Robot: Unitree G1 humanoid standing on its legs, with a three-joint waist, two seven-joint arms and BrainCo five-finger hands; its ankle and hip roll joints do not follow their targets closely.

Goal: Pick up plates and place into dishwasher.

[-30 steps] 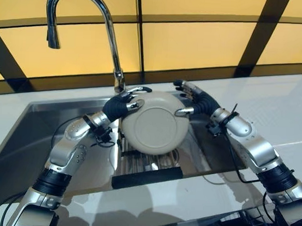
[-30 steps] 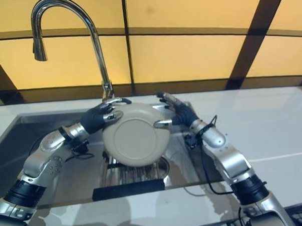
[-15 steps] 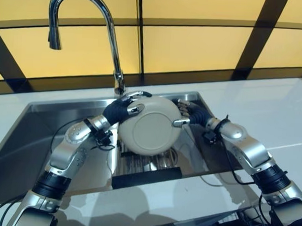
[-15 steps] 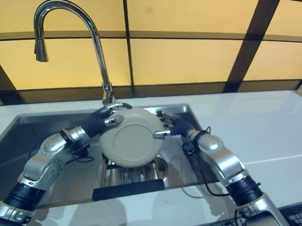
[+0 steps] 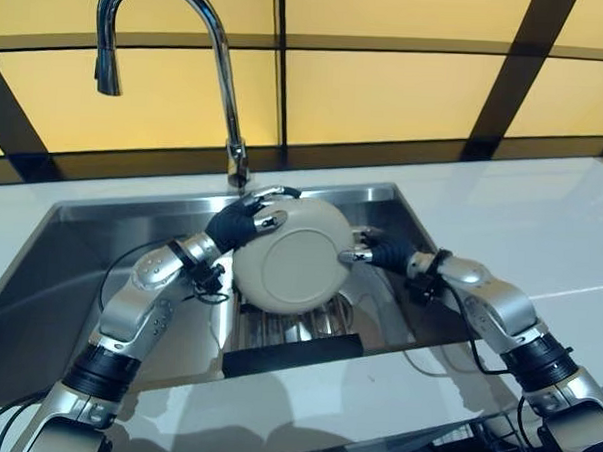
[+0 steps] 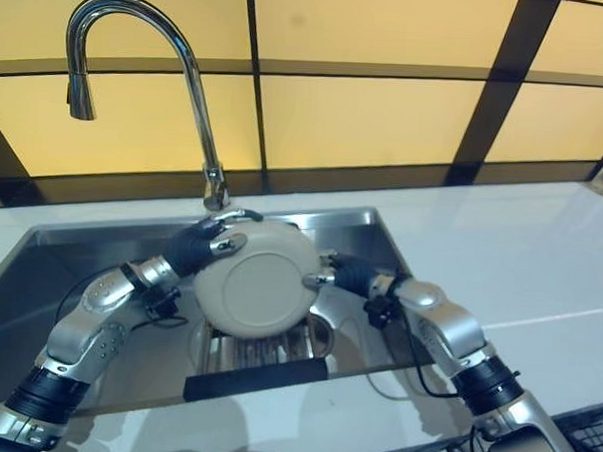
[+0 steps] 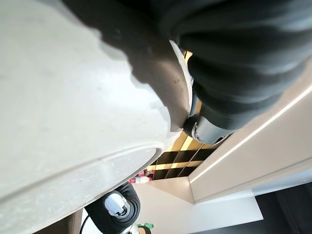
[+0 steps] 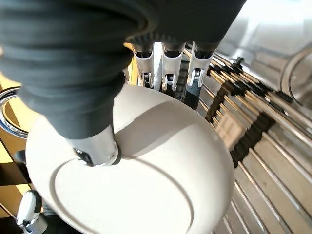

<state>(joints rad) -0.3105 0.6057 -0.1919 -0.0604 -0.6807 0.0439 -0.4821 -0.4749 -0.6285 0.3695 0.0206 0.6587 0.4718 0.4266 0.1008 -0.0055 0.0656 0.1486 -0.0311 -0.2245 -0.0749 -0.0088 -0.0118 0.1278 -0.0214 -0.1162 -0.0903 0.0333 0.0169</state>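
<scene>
A round beige plate (image 5: 292, 256) stands on edge above the wire rack (image 5: 307, 326) in the sink, its underside facing me. My left hand (image 5: 240, 220) grips its upper left rim, thumb on the front and fingers behind. My right hand (image 5: 385, 253) is closing on the right rim the same way. In the right wrist view the thumb (image 8: 97, 146) presses the plate (image 8: 146, 185) while the fingers (image 8: 168, 73) reach behind its edge. The left wrist view has the plate (image 7: 63, 97) against the hand's dark cover (image 7: 234, 58).
A tall chrome faucet (image 5: 223, 72) arches over the back of the steel sink (image 5: 90, 247), close to my left hand. A black bar (image 5: 291, 353) lies at the rack's front. White countertop (image 5: 522, 216) runs to the right and in front.
The plate has come down and slightly left toward the rack. My right hand has slid from the plate's upper right to its right rim and is closing on it.
</scene>
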